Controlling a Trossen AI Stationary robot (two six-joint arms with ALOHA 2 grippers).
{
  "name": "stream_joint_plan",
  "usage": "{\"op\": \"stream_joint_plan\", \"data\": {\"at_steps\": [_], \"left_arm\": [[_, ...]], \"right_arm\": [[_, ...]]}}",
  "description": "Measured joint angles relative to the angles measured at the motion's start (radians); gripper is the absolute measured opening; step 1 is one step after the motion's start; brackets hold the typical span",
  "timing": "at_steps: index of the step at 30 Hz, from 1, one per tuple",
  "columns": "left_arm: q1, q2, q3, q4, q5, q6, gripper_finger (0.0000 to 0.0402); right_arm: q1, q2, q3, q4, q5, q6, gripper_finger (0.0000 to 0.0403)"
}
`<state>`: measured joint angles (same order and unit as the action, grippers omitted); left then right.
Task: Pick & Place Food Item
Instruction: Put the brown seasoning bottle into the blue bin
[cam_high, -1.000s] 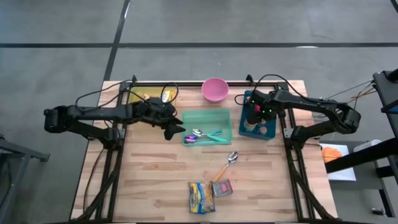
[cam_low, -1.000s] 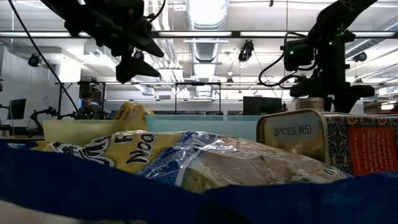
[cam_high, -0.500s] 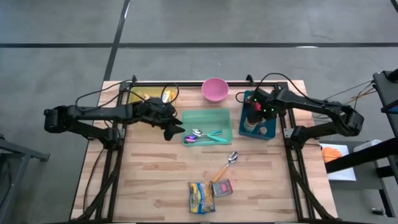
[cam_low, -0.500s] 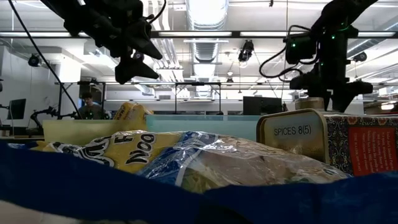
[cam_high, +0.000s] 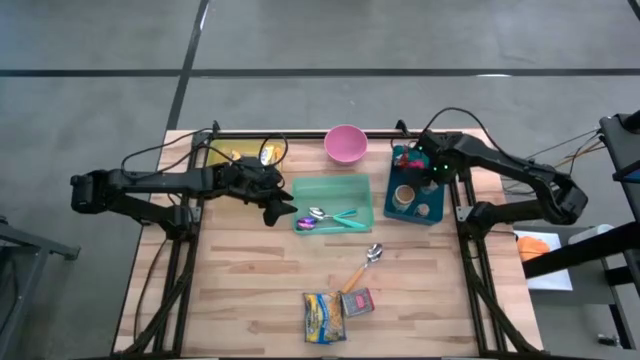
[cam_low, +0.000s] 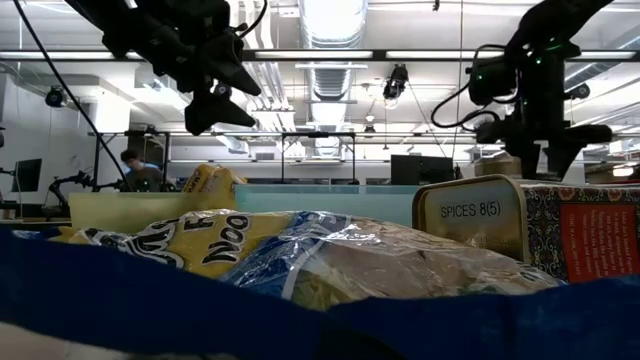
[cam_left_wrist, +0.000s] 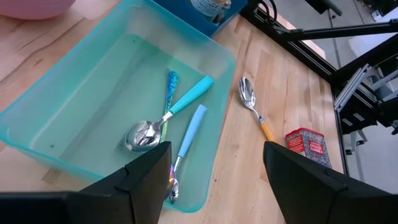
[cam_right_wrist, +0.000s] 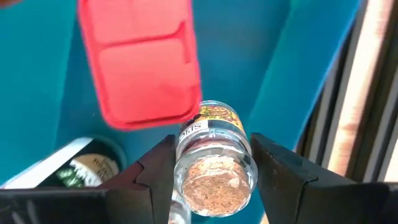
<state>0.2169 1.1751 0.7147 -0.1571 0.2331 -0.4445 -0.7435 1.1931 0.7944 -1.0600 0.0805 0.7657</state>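
Observation:
A small glass spice jar (cam_right_wrist: 214, 163) with a cork-brown end sits between the fingers of my right gripper (cam_right_wrist: 213, 143), which is shut on it. That gripper (cam_high: 428, 168) points down over the far part of the blue bin (cam_high: 396, 212). My left gripper (cam_high: 277, 210) hangs open above the near left corner of the green bin (cam_high: 335, 185) and holds nothing. A yellow noodle packet (cam_high: 323, 316) and a red spice tin (cam_high: 357, 301) lie flat on the table near its front edge. My right gripper pinches the jar by its round glass sides (cam_right_wrist: 185, 155), just below the brown end, one finger on each side. The fingers come from above and point down. The jar stands upright in the hold, above the blue bin's floor (cam_right_wrist: 261, 56).
The blue bin also holds a red flat container (cam_right_wrist: 146, 62), a green-labelled jar (cam_right_wrist: 87, 165) and a brown-topped jar (cam_high: 403, 193). Spoons (cam_left_wrist: 165, 121) lie in the green bin and another spoon (cam_high: 366, 262) on the table. A pink bowl (cam_high: 346, 144) and a yellow bin (cam_high: 240, 152) stand at the far edge.
My right gripper has gone toward the table's far right and a little up over the blue bin, still shut on the jar. This has uncovered the brown-topped jar that it stood over before.

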Motion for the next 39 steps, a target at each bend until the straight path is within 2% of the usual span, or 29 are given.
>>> {"op": "stream_joint_plan", "data": {"at_steps": [8, 23, 39], "left_arm": [[0.001, 0.0, 0.0, 0.0, -0.004, 0.001, 0.0262], [0.001, 0.0, 0.0, 0.002, -0.005, 0.029, 0.0262], [0.002, 0.0, 0.001, 0.002, -0.005, 0.029, 0.0263]], "right_arm": [[-0.084, 0.034, 0.002, -0.01, 0.001, -0.036, 0.017], [-0.086, 0.188, 0.001, 0.098, -0.036, -0.094, 0.017], [-0.168, 0.191, 0.003, 0.132, -0.029, -0.138, 0.017]]}}
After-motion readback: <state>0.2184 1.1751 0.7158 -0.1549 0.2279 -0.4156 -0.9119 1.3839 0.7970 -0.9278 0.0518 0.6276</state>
